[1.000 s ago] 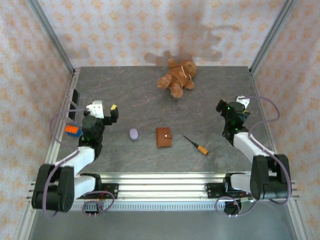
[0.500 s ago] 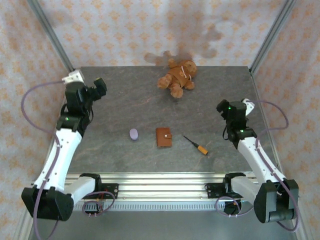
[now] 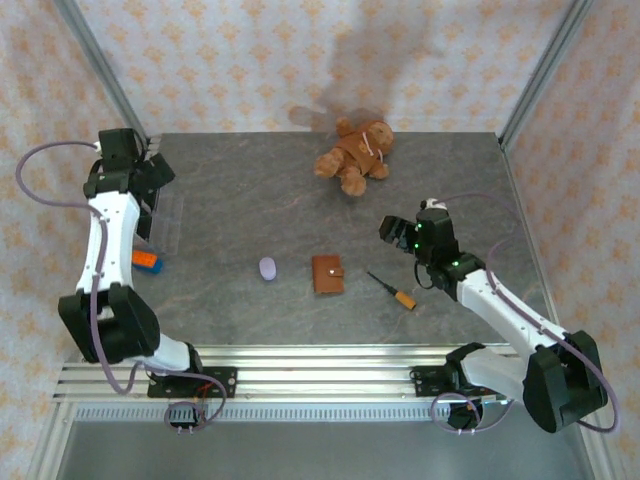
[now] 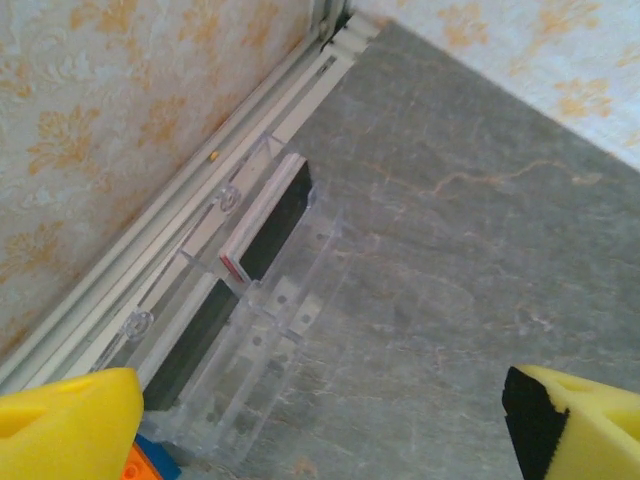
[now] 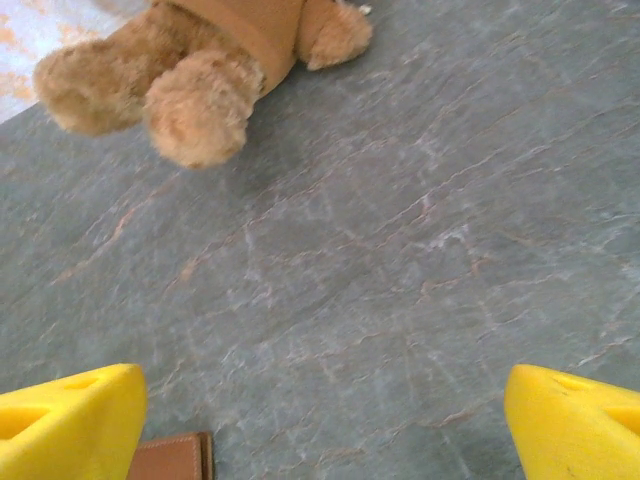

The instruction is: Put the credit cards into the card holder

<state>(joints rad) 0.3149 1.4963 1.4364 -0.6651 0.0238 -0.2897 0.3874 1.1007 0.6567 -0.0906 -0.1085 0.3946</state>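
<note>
both arms have swung out since a second ago. left gripper [image 4: 320, 420] now hangs over the clear rack [image 4: 290, 300] at the table's left edge, jaws spread and empty, with the credit cards [image 4: 272, 212] standing untouched in it. card holder [image 3: 327, 273] lies closed mid-table, so every step seems left. right gripper [image 5: 320, 420], likewise spread and empty, has come near its right side.

The brown card holder [image 3: 327, 274] lies flat and closed; dark credit cards [image 4: 275, 215] stand edgewise in a clear rack [image 4: 290, 300].
</note>
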